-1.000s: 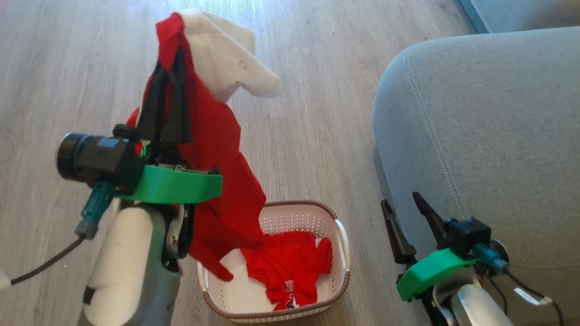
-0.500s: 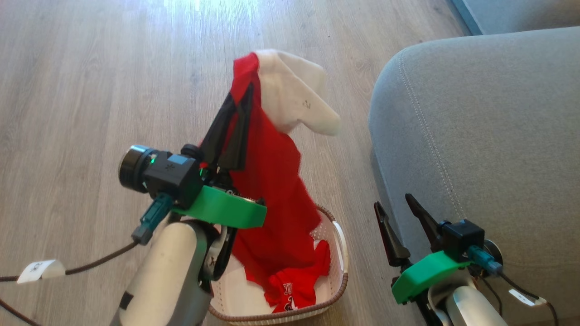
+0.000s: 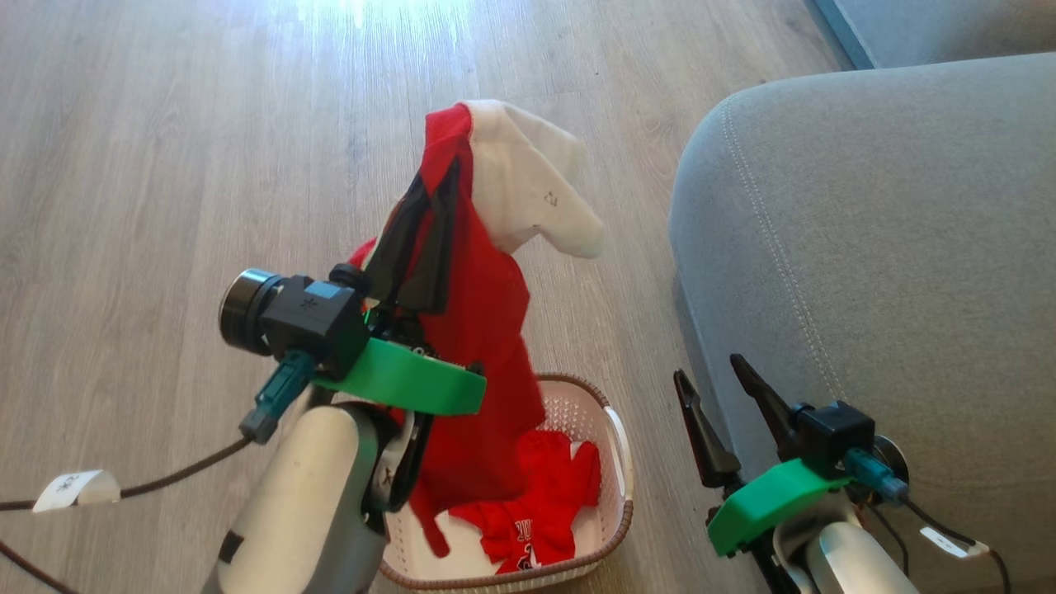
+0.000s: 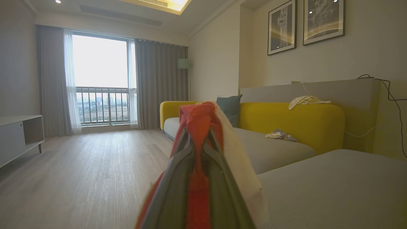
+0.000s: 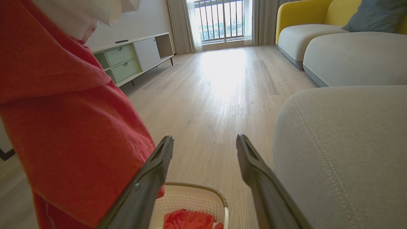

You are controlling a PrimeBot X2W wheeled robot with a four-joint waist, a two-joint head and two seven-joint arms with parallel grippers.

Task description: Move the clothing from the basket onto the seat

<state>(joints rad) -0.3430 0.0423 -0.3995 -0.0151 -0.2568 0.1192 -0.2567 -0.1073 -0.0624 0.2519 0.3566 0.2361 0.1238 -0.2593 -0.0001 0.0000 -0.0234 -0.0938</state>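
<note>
The left hand (image 3: 441, 175) is pinched tight on a soft red garment (image 3: 478, 330). Its white panel flops over the fingertips, and the rest hangs limp down into the oval, perforated plastic basket (image 3: 620, 454). A second red garment (image 3: 544, 503) lies crumpled inside. The right hand (image 3: 706, 368) stands wide and empty beside the rounded grey fabric seat (image 3: 891, 247) with its line of pale stitching

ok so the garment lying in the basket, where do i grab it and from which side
Pinch the raised bunch of the garment near the basket's right handle, coming down from above on the right side. It lies crumpled below the rim, so walls block a sideways approach, and the hanging garment covers the left.
</note>
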